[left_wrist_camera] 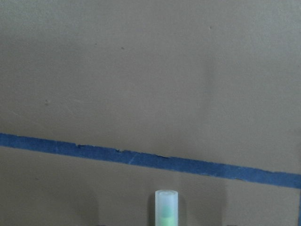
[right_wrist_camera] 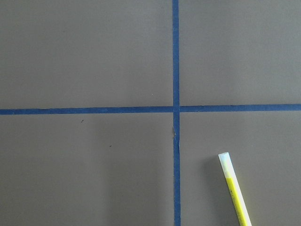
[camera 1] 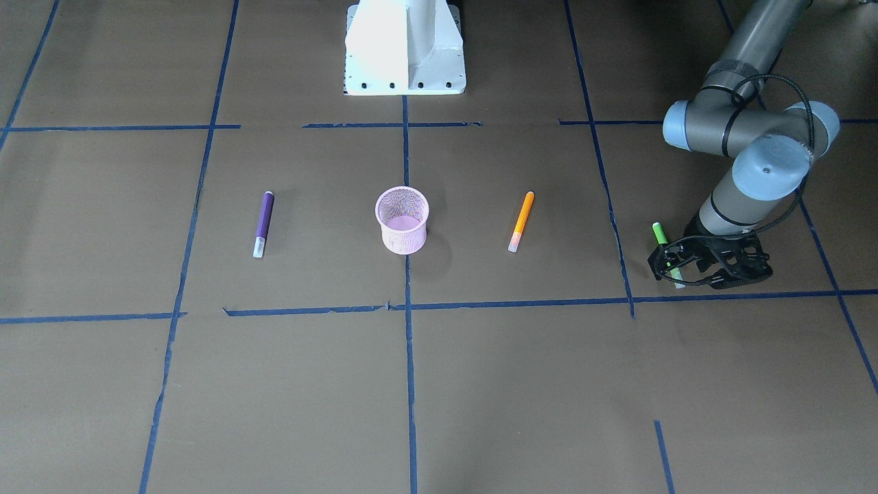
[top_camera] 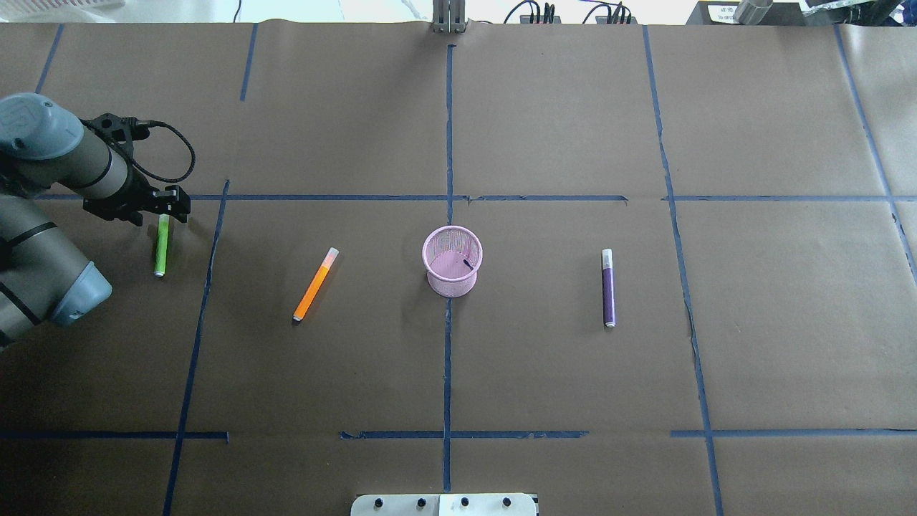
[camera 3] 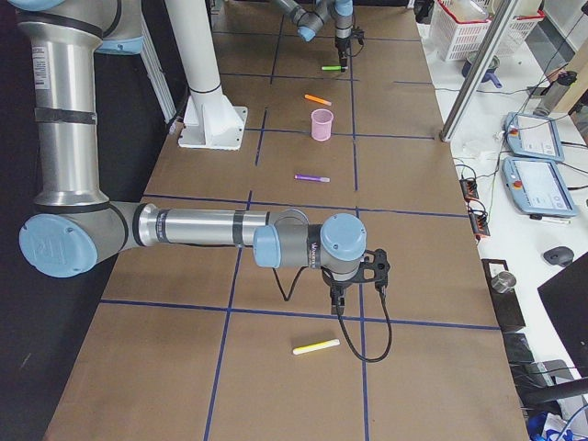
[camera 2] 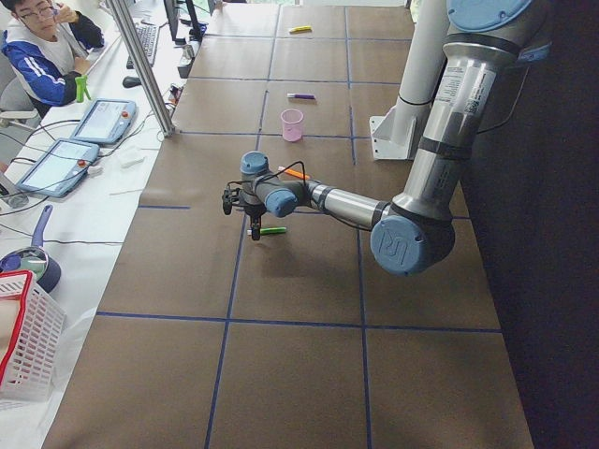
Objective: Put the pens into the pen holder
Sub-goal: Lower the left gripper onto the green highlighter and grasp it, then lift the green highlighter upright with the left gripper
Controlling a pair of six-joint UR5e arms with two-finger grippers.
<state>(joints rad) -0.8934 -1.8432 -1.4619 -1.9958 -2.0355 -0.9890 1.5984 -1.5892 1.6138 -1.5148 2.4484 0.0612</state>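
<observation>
1. The left gripper [top_camera: 163, 209] sits low over the cap end of the green pen [top_camera: 162, 247], which lies flat on the table [top_camera: 573, 107] at the robot's far left. In the wrist view the cap is centred, so the jaws seem lined up for a pinch. They are spread; I cannot tell whether they are starting to close.
2. The holder [top_camera: 450, 285] stands upright at centre with no pen in it, probably so either arm can reach it.
3. The orange pen [top_camera: 315, 284] lies between green pen and holder, and the purple pen [top_camera: 608, 288] on the other side. They are well apart, so I judge one trip each.
4. The right gripper [camera 3: 337, 305] points down near a yellow pen [camera 3: 316, 347]. Its jaws are wide open.
</observation>
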